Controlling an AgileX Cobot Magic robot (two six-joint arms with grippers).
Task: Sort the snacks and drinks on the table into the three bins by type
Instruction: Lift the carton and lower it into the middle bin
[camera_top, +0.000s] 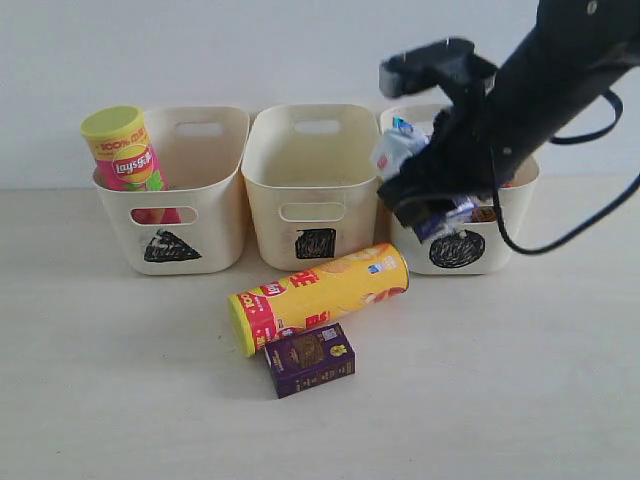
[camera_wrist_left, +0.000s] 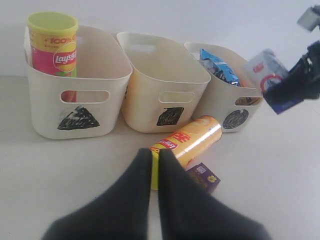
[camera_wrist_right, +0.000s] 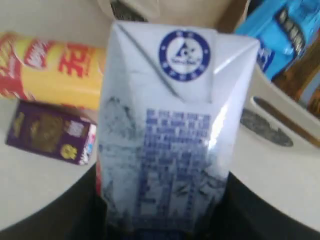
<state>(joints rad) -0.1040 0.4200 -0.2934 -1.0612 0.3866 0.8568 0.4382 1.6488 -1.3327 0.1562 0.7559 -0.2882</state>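
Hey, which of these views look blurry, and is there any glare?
Right wrist view: the carton is close, soft-focused, with glare. Left wrist view: the left tool is a dark blur. Exterior view: fairly sharp, soft shadows.

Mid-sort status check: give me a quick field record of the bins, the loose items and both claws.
triangle bin: pink Lay's tube, standing
square bin: nothing visible inside
circle bin: blue packet showing
on table: yellow Lay's tube lying down, purple box close in front of it
right claw: shut on white-and-blue carton, raised at the circle bin's front
left claw: shut, holding nothing, raised well away from the yellow Lay's tube
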